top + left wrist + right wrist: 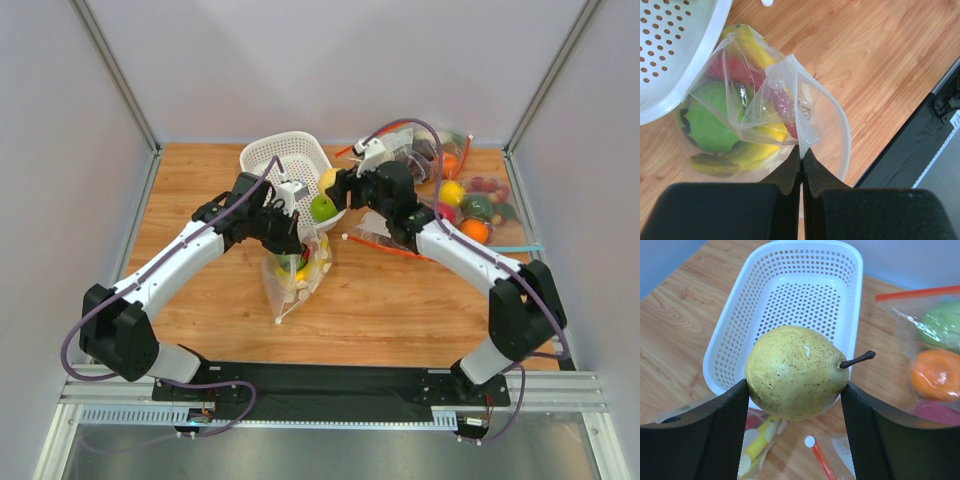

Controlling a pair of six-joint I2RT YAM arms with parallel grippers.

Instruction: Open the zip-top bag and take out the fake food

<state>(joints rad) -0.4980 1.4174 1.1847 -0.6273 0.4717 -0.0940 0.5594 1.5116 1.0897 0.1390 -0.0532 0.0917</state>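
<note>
Midway through the unpacking: the zip-top bag lies on the wooden surface just beside the white basket, its mouth already gaping. The left gripper has its fingers pressed together on one thin lip of the bag. The right gripper is clamped wide around a yellow fake pear, holding it in the air over the near end of the basket, clear of the bag. By the look of it, the opening is done and a piece is out. The rest remains inside: a green apple, a yellow banana and a red piece too blurred by the film to name. The bag is soft, glossy clear plastic, crumpled and folding over its contents, with white dots visible from the top camera. The pear is smooth, hard-looking plastic, speckled brown, with a dark curved stem. The basket is rigid and perforated with rounded corners, and a green apple lies in it. Other clear bags with an orange zip strip sit to the right, holding fruit.
</note>
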